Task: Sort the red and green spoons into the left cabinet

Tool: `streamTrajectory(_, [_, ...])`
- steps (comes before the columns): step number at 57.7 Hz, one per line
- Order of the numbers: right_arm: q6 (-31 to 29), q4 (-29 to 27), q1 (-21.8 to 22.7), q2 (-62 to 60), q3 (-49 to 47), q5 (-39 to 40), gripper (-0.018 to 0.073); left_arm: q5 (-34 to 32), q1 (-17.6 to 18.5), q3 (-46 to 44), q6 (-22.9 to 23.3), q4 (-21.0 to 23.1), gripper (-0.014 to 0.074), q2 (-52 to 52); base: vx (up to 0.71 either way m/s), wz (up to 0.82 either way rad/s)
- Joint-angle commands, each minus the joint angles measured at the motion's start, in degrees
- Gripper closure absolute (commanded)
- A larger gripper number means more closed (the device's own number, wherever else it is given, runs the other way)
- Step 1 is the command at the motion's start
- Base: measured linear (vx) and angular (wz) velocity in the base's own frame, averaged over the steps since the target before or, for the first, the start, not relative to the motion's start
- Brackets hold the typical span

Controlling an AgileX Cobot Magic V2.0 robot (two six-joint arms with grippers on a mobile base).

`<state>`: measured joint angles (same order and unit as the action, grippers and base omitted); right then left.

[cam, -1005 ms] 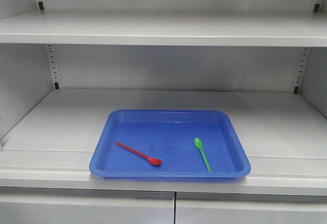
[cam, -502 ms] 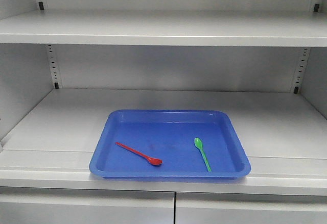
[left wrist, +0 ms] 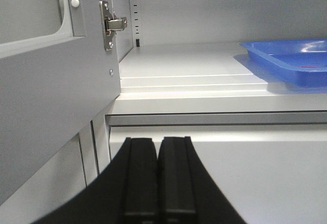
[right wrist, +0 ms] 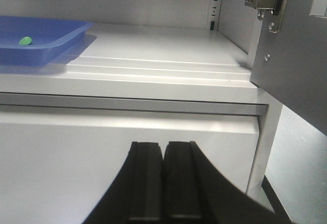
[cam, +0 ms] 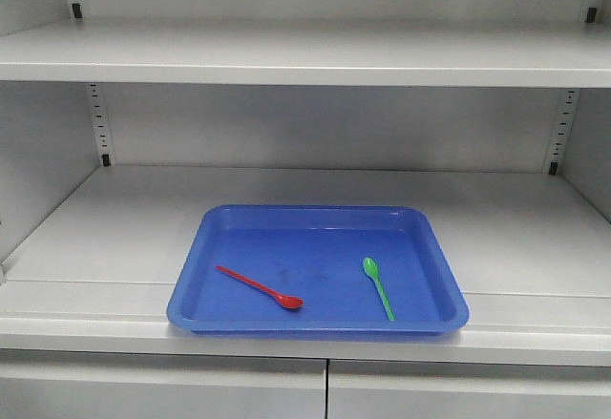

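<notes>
In the front view a red spoon (cam: 260, 287) and a green spoon (cam: 378, 287) lie inside a shallow blue tray (cam: 317, 215) on the lower shelf of the light grey cabinet (cam: 305, 54). The red one rests left of centre, the green one towards the right. The left wrist view shows my left gripper (left wrist: 158, 141) shut and empty, below the shelf edge, with the tray (left wrist: 265, 54) far off to its upper right. My right gripper (right wrist: 163, 145) is likewise shut and empty below the shelf, the tray (right wrist: 66, 40) with the green spoon's bowl (right wrist: 25, 41) at its upper left.
An open cabinet door with a metal hinge (left wrist: 112, 24) stands at the left of the left wrist view. Another open door and hinge (right wrist: 268, 2) stand at the right of the right wrist view. Closed lower doors (cam: 326, 390) sit under the shelf.
</notes>
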<state>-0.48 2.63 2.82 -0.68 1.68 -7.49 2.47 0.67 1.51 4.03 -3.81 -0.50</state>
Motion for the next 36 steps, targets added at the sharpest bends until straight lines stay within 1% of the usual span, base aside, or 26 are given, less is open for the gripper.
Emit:
streamTrajectory(1, [0.06,0.05,0.38,-0.78,0.61,4.47,0.0566,-4.74,-0.01,-0.17,0.42,0.01,0.0604,-1.18,0.00,0.00])
streamTrajectory(36, [0.06,0.05,0.38,-0.78,0.61,4.47,0.0566,-4.74,-0.01,-0.17,0.42,0.01,0.0604,-1.18,0.00,0.00])
